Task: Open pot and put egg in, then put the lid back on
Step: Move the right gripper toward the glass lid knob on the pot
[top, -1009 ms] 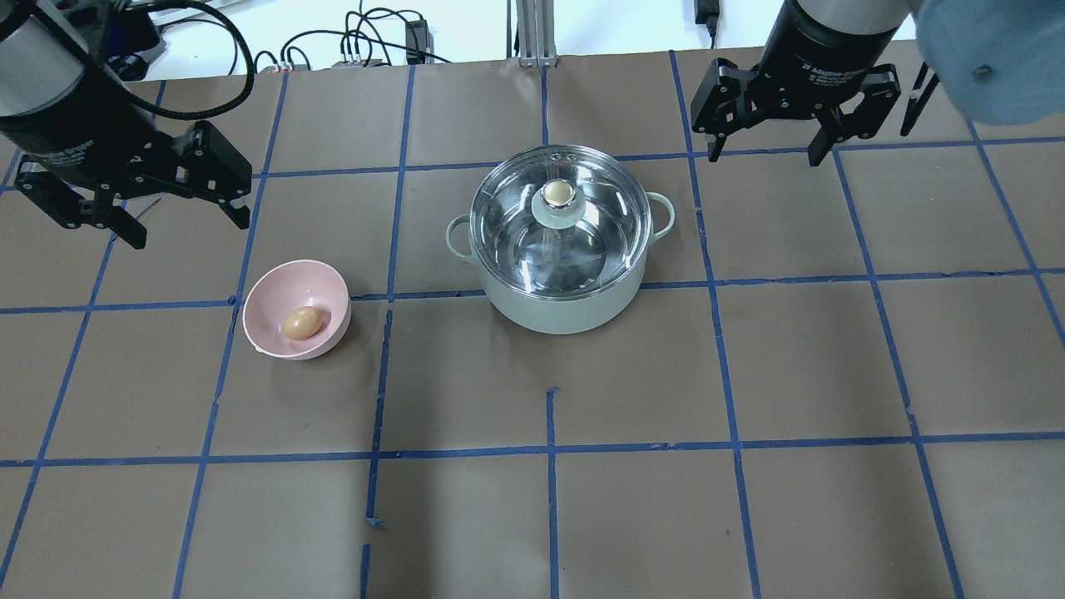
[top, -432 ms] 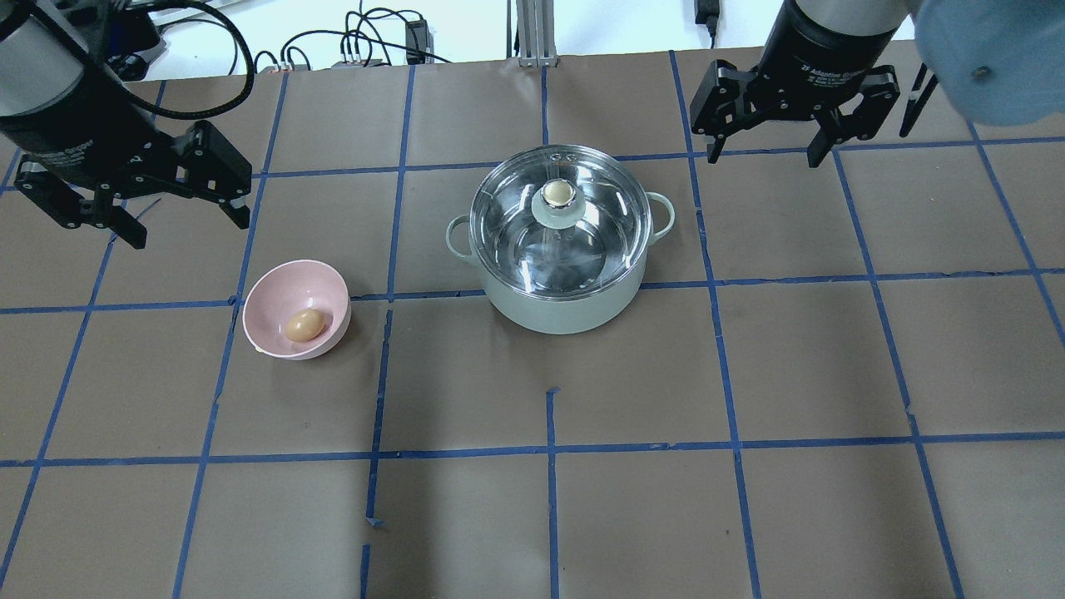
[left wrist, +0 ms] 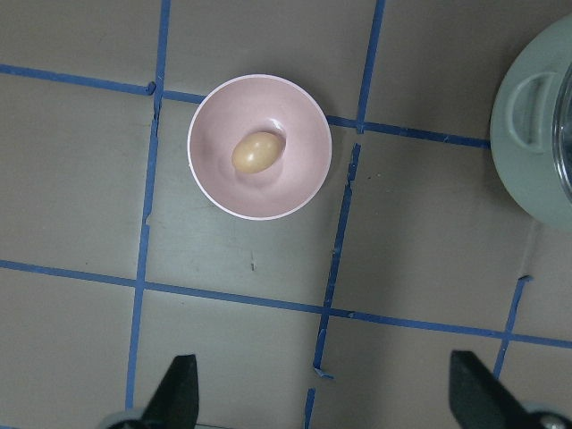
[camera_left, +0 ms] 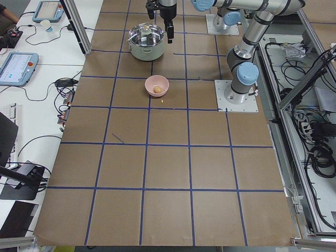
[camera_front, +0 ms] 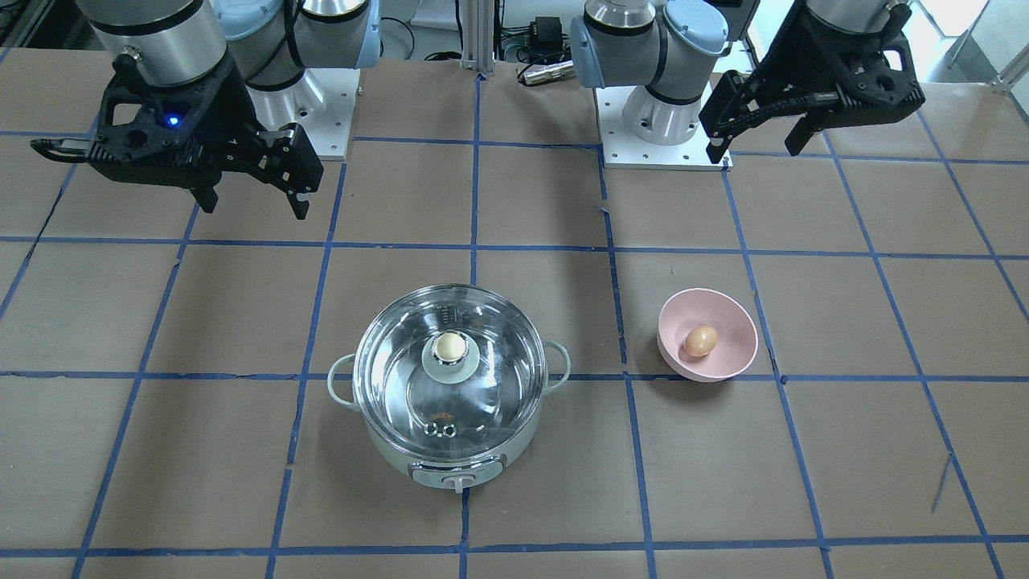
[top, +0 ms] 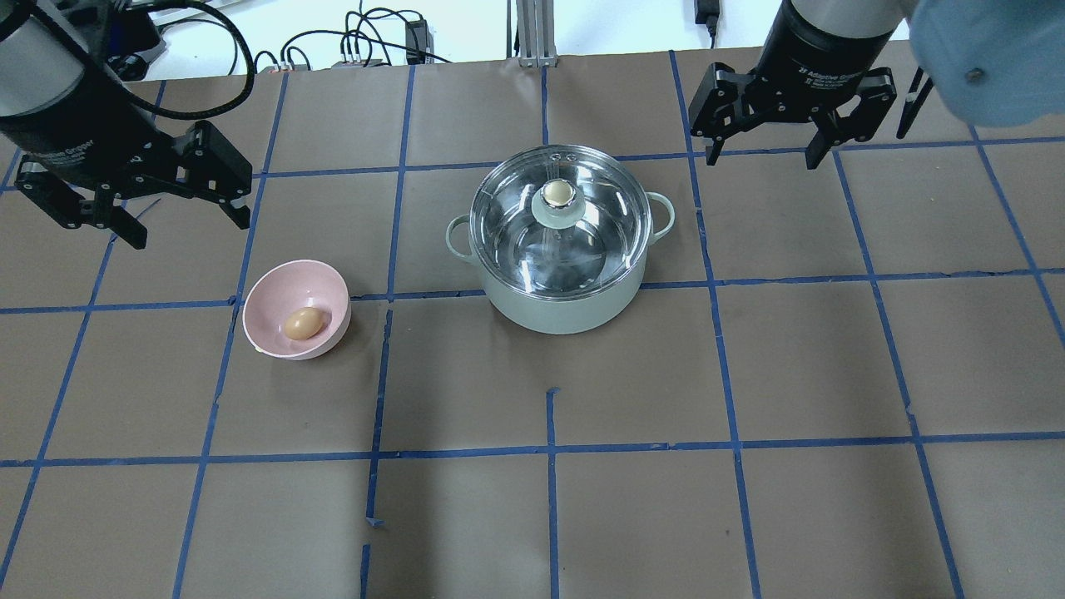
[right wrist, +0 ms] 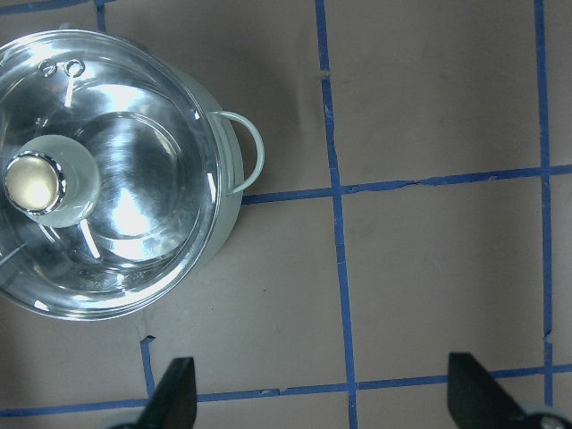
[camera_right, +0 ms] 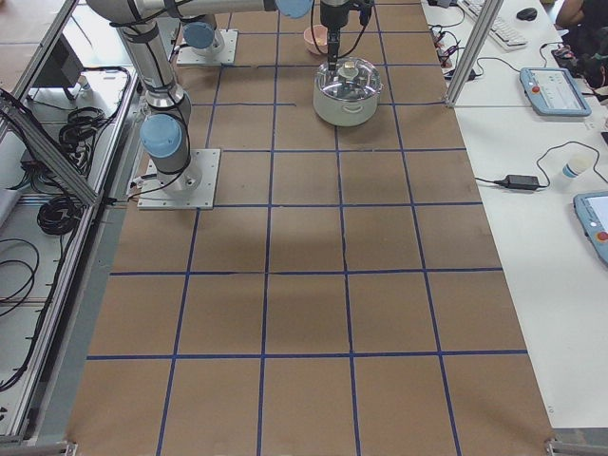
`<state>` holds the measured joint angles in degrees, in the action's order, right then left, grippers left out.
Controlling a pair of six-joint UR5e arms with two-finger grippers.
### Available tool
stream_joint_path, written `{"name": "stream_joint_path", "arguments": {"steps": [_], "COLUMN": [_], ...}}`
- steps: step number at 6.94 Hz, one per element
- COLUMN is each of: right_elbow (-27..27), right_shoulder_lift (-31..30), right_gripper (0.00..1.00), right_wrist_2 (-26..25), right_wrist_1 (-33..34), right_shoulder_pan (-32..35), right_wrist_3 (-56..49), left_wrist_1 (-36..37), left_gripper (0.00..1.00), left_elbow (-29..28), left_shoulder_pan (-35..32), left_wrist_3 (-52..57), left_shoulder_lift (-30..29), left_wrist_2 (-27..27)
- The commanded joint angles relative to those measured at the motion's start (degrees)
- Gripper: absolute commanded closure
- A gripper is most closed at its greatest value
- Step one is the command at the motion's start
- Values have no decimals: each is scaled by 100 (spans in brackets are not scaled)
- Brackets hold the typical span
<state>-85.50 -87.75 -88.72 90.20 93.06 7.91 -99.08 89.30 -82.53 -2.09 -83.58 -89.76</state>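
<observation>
Nothing is gripped yet: the right tool (top: 762, 158) and the left tool (top: 190, 231) both hang high, fingers spread wide and empty. The pot (top: 566, 312) stands closed on the tabletop (top: 749, 374), below the right tool and off to its inner side, so opening it looks like the step in hand. To do it well, I would centre the right tool over the knob (top: 557, 194), come straight down, pinch beneath its beige cap and lift vertically, so the lid (top: 582, 241) clears the rim without dragging. The lid is a smooth clear glass dome, probably slippery and weighty. The pot is pale mint outside and mirror-bright steel inside. The egg (top: 302, 323), a smooth light-brown oval, lies in a pink bowl (top: 274, 287) below the left tool, well apart from the pot.
</observation>
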Motion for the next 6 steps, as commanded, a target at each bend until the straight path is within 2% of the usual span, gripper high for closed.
{"name": "stream_joint_path", "arguments": {"steps": [1, 3, 4, 5, 6], "right_elbow": [-2, -37, -37, 59, 242], "right_shoulder_lift": [73, 397, 460, 817, 1082], "right_gripper": [0, 1, 8, 4, 3], "right_wrist_2": [56, -40, -14, 12, 100], "right_wrist_1": [67, 50, 76, 94, 495], "right_shoulder_pan": [37, 19, 28, 37, 80], "right_wrist_3": [70, 149, 149, 201, 480], "left_wrist_1": [3, 3, 3, 3, 3], "left_gripper": [0, 0, 0, 0, 0], "left_elbow": [0, 0, 9, 0, 9], "left_shoulder_pan": [0, 0, 0, 0, 0], "left_wrist_3": [-2, -2, -2, -2, -2], "left_shoulder_lift": [0, 0, 0, 0, 0], "left_wrist_2": [-7, -7, 2, 2, -7]}}
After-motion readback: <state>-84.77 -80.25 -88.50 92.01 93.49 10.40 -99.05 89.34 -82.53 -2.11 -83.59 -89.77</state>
